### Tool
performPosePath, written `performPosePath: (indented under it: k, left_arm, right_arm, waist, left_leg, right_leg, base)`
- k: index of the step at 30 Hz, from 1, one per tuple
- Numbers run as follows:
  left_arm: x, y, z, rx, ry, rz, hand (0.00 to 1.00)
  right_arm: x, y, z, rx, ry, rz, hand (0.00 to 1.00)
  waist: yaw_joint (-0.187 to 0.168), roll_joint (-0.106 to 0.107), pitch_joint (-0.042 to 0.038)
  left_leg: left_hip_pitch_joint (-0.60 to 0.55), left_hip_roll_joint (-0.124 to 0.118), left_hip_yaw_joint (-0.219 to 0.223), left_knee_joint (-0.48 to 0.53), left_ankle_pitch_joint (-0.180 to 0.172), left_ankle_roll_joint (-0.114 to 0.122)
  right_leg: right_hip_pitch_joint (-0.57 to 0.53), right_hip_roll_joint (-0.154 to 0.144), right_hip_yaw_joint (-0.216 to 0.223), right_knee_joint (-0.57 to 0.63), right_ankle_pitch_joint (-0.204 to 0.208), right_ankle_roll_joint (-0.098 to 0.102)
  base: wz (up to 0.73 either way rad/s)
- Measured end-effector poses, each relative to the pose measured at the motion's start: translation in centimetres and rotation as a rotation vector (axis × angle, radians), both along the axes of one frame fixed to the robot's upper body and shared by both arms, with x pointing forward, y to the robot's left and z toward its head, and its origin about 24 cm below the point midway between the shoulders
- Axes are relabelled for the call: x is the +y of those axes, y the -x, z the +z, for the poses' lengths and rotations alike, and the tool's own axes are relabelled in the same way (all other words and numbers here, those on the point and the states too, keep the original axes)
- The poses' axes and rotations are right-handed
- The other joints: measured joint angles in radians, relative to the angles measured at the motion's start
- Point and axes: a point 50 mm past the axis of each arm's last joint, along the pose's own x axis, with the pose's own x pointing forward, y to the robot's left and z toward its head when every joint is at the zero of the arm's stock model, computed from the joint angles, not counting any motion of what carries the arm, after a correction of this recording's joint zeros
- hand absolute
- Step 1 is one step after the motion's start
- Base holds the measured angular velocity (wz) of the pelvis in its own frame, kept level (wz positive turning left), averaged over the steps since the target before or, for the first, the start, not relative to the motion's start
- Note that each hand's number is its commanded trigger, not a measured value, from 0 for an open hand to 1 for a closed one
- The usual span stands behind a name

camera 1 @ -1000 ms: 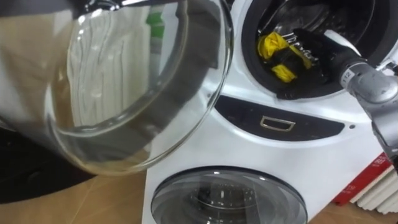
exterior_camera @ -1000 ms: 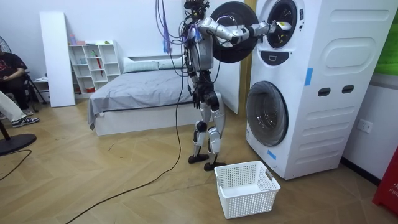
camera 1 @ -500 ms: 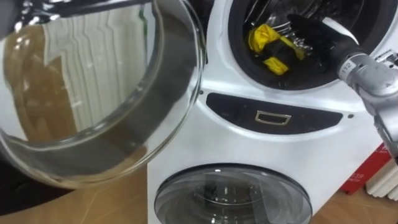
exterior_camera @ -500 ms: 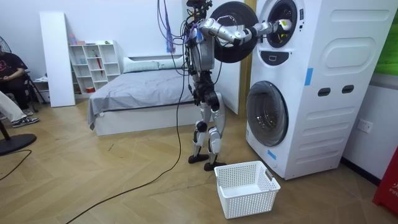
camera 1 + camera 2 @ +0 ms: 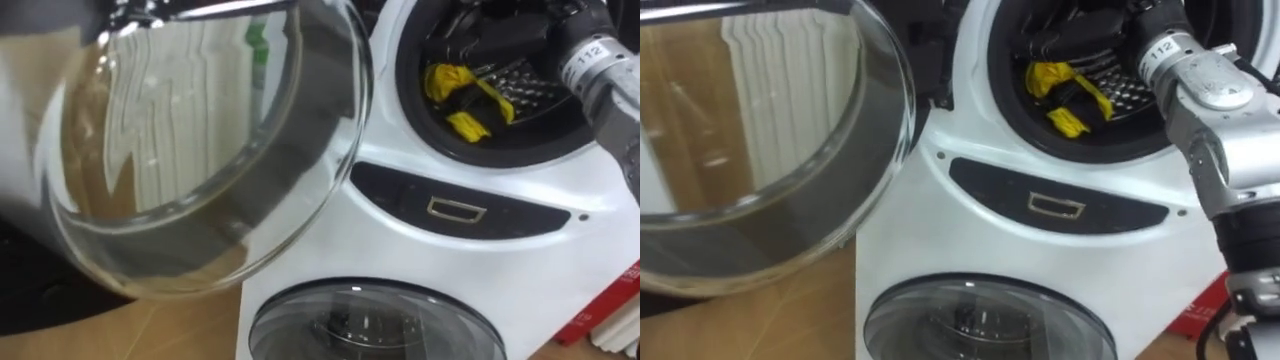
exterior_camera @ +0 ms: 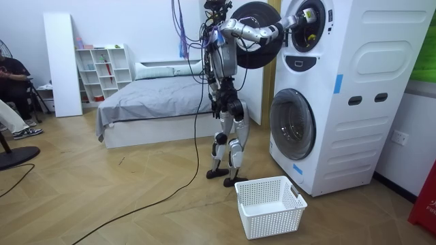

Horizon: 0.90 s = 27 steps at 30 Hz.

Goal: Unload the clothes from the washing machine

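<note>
The glass door stands swung wide to the left, so the mouth of the upper drum is open. The right hand is inside the drum, just above 1 yellow cloth lying near the lower rim. Its fingers do not grip the cloth.

The upper drum stands open at its round mouth, but the robot's right arm and right hand take up the mouth's upper and right part. A yellow cloth lies just below the hand, so free room is left mainly at the lower left. The open glass door juts out on the mouth's left side and blocks an approach from there, and the lower door beneath is closed. A white basket stands on the floor before the machine, well below the arm.
</note>
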Motion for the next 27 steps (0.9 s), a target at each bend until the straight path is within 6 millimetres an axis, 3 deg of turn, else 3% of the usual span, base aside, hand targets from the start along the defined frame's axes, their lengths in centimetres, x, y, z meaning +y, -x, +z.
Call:
performPosePath:
  k: [9, 12, 15, 21, 27]
  left_arm:
    - [0.0, -0.3, 0.0, -0.01, 0.0, 0.002, 0.0]
    - [0.1, -0.7, 0.1, -0.019, -0.003, -0.004, 0.0]
    - [0.0, -0.8, 0.0, -0.022, 0.0, -0.009, 0.0]
    - [0.0, -0.4, 0.0, -0.009, -0.002, -0.006, 0.0]
    - [0.0, -0.1, 0.0, 0.001, 0.0, 0.0, 0.0]
  right_arm:
    - [-1.5, 0.4, 0.7, -0.019, 0.112, -0.078, 0.0]
    - [-2.0, 0.1, -0.6, 0.03, 0.162, -0.108, 0.0]
    - [-2.2, -0.2, -1.8, 0.085, 0.204, -0.117, 0.0]
    - [-4.0, -0.5, -4.2, 0.207, 0.191, -0.157, 0.0]
    - [-5.2, -0.5, -5.8, 0.293, 0.215, -0.189, 0.0]
  waist:
    - [-0.007, 0.028, 0.009]
    - [0.004, 0.033, 0.0096]
    - [0.004, 0.029, 0.007]
    - [0.007, 0.003, -0.0097]
    - [0.018, 0.0, -0.0051]
  left_leg:
    - [-0.007, 0.003, -0.011, 0.0, -0.002, -0.001]
    - [-0.007, 0.004, 0.001, 0.0, -0.002, -0.001]
    - [-0.01, 0.004, 0.004, 0.0, -0.003, -0.003]
    - [-0.02, 0.005, -0.004, 0.004, -0.003, -0.007]
    - [-0.016, 0.003, -0.03, 0.008, -0.003, -0.007]
  right_leg:
    - [0.002, 0.002, -0.011, -0.015, 0.0, 0.0]
    - [-0.001, 0.004, 0.002, -0.015, -0.001, -0.001]
    - [-0.008, 0.006, 0.011, -0.013, -0.002, -0.003]
    - [-0.013, 0.005, 0.002, -0.012, -0.003, -0.005]
    - [0.0, 0.001, -0.018, -0.013, -0.003, -0.005]
  base:
    - [0.04]
    - [-0.09]
    - [-0.08]
    - [0.03]
    - [0.13]
